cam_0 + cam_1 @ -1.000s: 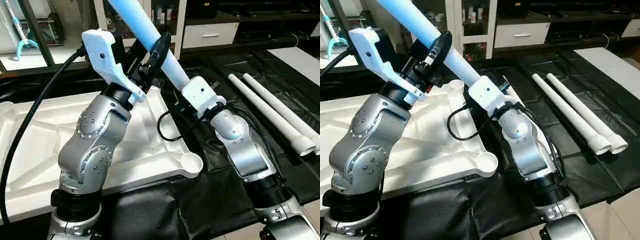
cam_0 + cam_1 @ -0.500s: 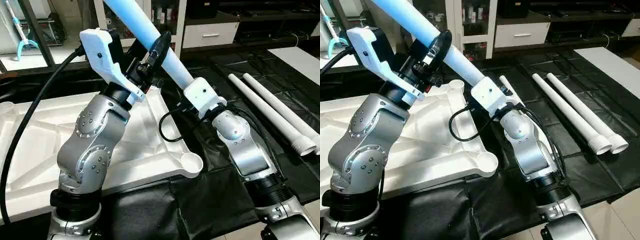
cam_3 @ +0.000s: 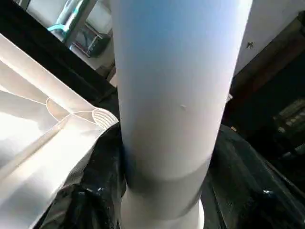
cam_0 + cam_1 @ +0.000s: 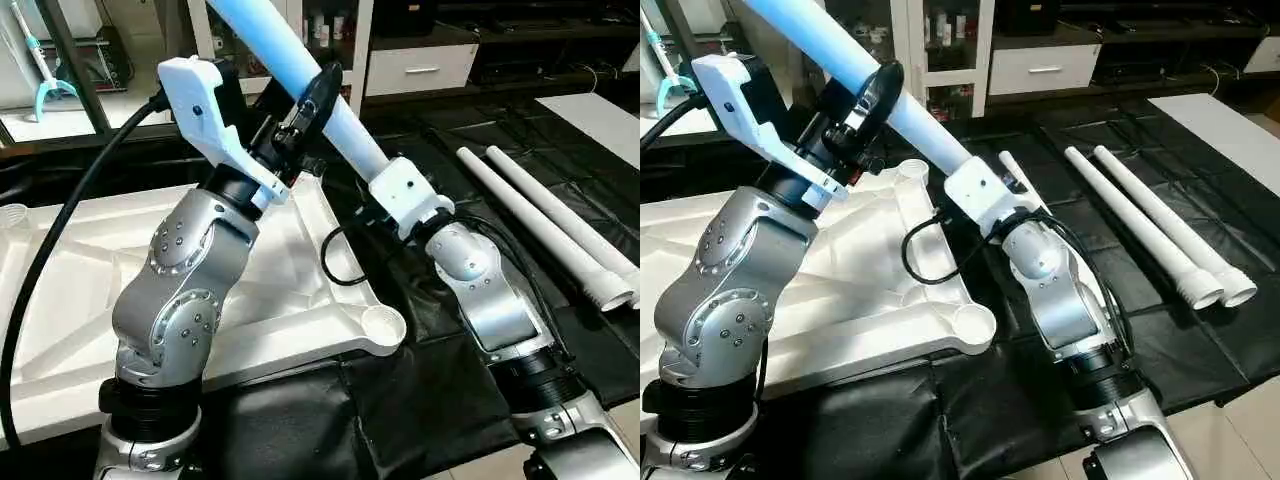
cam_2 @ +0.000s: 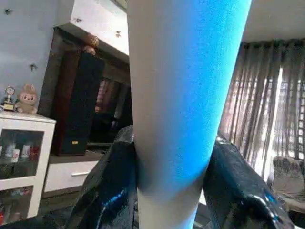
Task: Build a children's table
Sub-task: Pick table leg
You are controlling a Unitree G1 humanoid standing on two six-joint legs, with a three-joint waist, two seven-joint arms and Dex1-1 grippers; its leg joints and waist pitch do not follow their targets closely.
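While the white square top (image 4: pixel 300 290) lies upside down on the black-covered bench (image 4: pixel 430 400), its diagonal ribs facing up and a round socket (image 4: pixel 383 325) showing at its near right corner, one long white tapered leg (image 4: pixel 300 70) is held tilted above its far right edge, rising towards the upper left and tinted pale blue along its length. Two further legs (image 4: pixel 1150 225) are laid side by side on the bench well to the right, their flared ends pointing towards the robot, and part of another slim white tube (image 4: pixel 1018 178) is seen on the cover just beyond the right wrist. The left gripper (image 4: pixel 310 105) is closed around the held leg partway up its length, a black finger (image 5: pixel 109 191) being pressed against each side of the tube in the left wrist view. The right gripper (image 3: pixel 162 200) is clasped on the same leg lower down, near its thicker end, with dark fingers (image 3: pixel 90 200) seen on either side of the tube. The left forearm is raised steeply from the near left, its wrist bent over the top, whereas the right forearm is stretched forward from the near right, sloping upward to the leg.
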